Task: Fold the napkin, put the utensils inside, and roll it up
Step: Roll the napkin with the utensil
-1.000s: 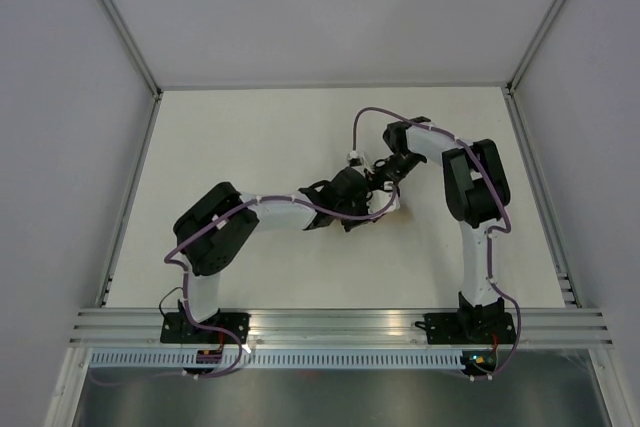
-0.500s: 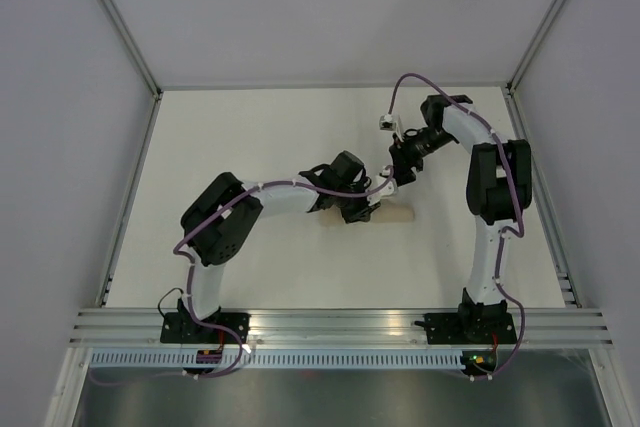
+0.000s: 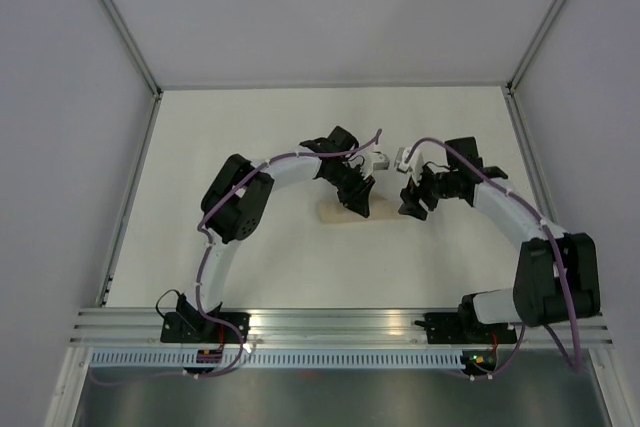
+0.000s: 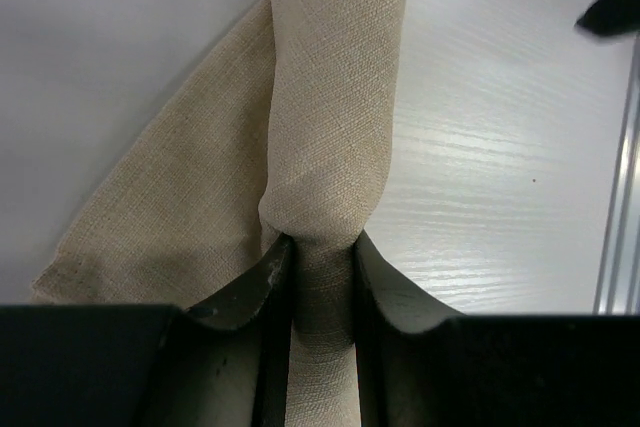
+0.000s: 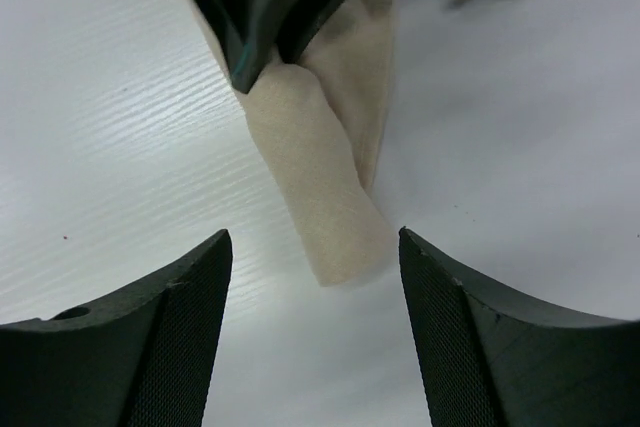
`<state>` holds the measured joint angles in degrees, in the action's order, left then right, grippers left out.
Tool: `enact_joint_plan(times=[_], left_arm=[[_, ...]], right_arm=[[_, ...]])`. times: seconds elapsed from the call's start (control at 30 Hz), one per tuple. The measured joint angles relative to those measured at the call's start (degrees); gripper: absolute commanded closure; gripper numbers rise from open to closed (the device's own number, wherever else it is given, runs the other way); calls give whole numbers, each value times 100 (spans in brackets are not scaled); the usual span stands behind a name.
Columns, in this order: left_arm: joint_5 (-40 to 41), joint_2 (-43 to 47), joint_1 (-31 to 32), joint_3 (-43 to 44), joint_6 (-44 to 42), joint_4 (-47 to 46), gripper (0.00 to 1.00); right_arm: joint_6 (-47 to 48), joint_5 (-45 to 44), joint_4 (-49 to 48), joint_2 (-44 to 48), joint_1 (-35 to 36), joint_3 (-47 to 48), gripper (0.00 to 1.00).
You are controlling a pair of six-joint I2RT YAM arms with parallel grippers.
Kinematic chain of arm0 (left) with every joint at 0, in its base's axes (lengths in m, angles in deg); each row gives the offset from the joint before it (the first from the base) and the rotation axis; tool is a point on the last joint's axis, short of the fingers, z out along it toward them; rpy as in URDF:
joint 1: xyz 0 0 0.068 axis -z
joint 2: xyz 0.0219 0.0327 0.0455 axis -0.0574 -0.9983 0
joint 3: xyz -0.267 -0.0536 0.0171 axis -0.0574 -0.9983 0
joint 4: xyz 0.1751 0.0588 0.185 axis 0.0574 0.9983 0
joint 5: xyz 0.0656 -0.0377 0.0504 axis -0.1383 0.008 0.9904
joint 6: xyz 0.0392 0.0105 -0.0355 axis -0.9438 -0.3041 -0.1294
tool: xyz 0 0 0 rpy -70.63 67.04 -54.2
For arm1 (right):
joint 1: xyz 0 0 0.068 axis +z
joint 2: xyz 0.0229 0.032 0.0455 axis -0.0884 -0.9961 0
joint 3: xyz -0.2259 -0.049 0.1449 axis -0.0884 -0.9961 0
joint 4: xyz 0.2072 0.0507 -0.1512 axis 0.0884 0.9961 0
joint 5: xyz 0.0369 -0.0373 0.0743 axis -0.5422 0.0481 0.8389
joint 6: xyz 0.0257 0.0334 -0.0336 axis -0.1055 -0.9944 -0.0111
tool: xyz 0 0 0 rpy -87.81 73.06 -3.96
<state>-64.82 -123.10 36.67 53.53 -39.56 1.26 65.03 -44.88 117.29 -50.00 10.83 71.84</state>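
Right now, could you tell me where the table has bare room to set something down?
Bare: the table along the back wall, and the near patch along the front rail. Crowded: the middle, where the left fingers pinch the napkin and the right fingers hang open near its end.

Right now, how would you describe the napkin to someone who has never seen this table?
Start from the white table and look at its middle. The napkin lies there as a tan cloth roll, pinched by the left gripper, with its free end below the open right gripper. It is the only cloth and the only tan thing there.
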Motion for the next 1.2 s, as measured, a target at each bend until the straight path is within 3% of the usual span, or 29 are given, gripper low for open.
enact_joint_plan(times=[0.1,0.23,0.57,0.7,0.8,0.83,0.87,1.0,1.2], left_arm=[[-363,-264,-105,358,39,387,78],[-763,-509,-155,656,85,841,76],[-1408,-946,-153,1099,221,1784,68],[-1425,-955,-153,1099,225,1878,62],[-1434,-953,-153,1099,260,1891,59],[-1438,-953,-153,1099,271,1888,58],[-1449,-951,-153,1099,295,1882,57],[-1394,-931,-162,1082,396,1803,59],[-1176,-688,-188,813,586,1486,55]], right_arm=[[-114,-647,-1001,713,645,-1008,26],[-129,-1478,-2083,914,1628,-1834,25],[-68,-2824,-3578,671,2776,-2330,28],[-55,-2990,-3727,485,2953,-2409,40],[-35,-3036,-3720,393,2975,-2426,59],[-26,-3038,-3713,376,2977,-2426,69],[-9,-3038,-3705,369,2979,-2426,73],[35,-3029,-3661,369,2981,-2426,78],[55,-2983,-3571,369,2981,-2385,79]])
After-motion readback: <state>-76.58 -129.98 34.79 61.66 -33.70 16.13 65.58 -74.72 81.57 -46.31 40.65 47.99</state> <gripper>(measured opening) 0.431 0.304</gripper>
